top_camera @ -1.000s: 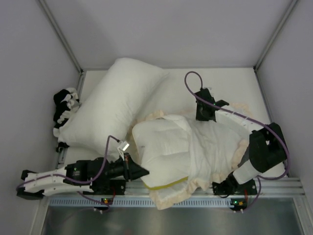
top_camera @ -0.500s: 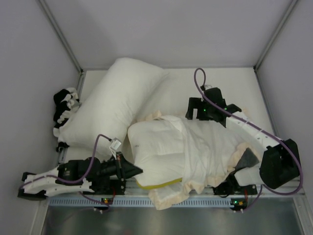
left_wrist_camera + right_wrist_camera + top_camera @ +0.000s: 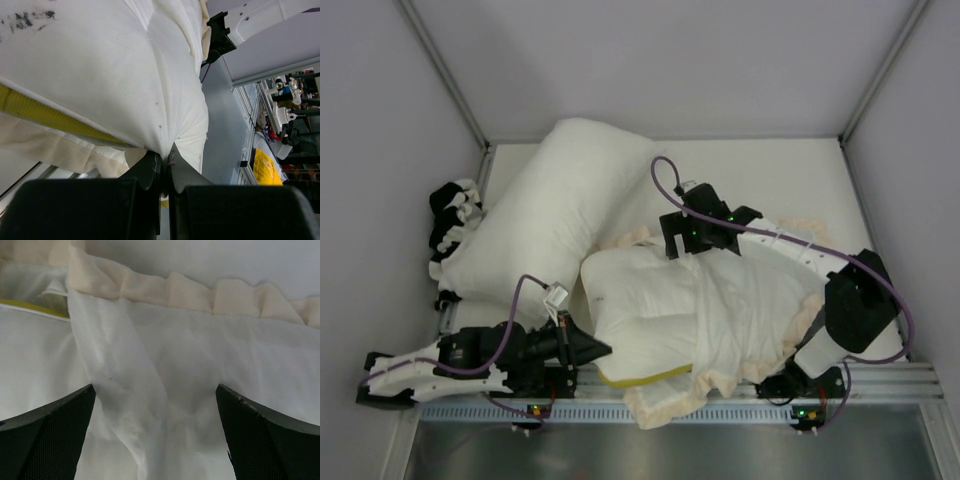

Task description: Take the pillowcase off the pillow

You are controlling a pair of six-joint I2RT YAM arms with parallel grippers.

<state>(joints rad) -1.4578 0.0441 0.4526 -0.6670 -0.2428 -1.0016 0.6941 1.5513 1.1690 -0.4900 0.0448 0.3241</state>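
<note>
At the white table's (image 3: pixel 790 170) near edge, the left gripper (image 3: pixel 165 156) clamps a corner of the plump white rectangular pillow (image 3: pixel 640 305), which lies partly out of the cream-frilled, inside-out white pillowcase (image 3: pixel 750 300). Beyond, the right gripper (image 3: pixel 155 387) hovers spread wide over that limp, light cloth. Its raised fold between the fingers looks the surest hold. A longer white pillow (image 3: pixel 550 210) lies behind.
</note>
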